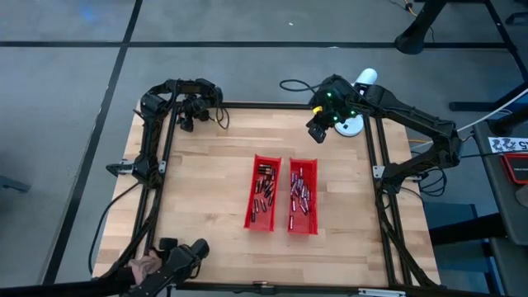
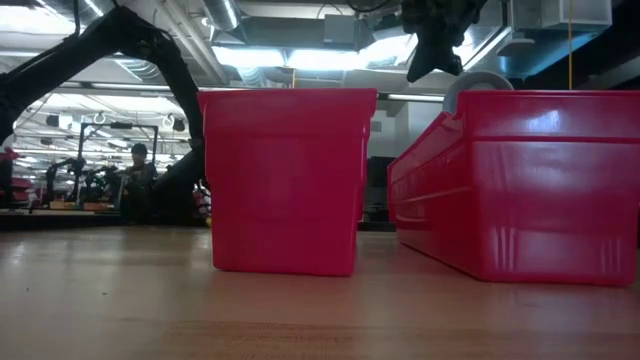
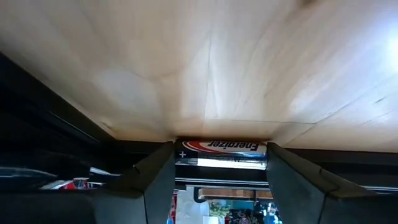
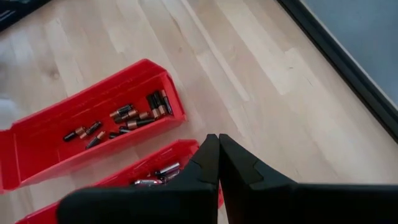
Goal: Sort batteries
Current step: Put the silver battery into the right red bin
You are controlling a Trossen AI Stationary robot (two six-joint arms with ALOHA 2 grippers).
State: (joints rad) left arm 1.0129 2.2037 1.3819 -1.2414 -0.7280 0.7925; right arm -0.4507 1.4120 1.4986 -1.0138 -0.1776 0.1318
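Apparently mid-carry, the left gripper (image 3: 221,171), at the high view's upper left, pinches one battery (image 3: 221,147) between its fingers, the right gripper (image 4: 219,158) waits pressed together at upper centre-right, and the next move is choosing between the two red bins (image 1: 264,194).

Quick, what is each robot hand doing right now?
Left hand: closed on a battery.
Right hand: shut, holding nothing.

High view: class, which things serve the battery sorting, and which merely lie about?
Job: small cylindrical batteries in two red plastic bins; silver Energizer-labelled battery between the left gripper's fingers; right gripper, shut.
Lying about: white round object; black cable.
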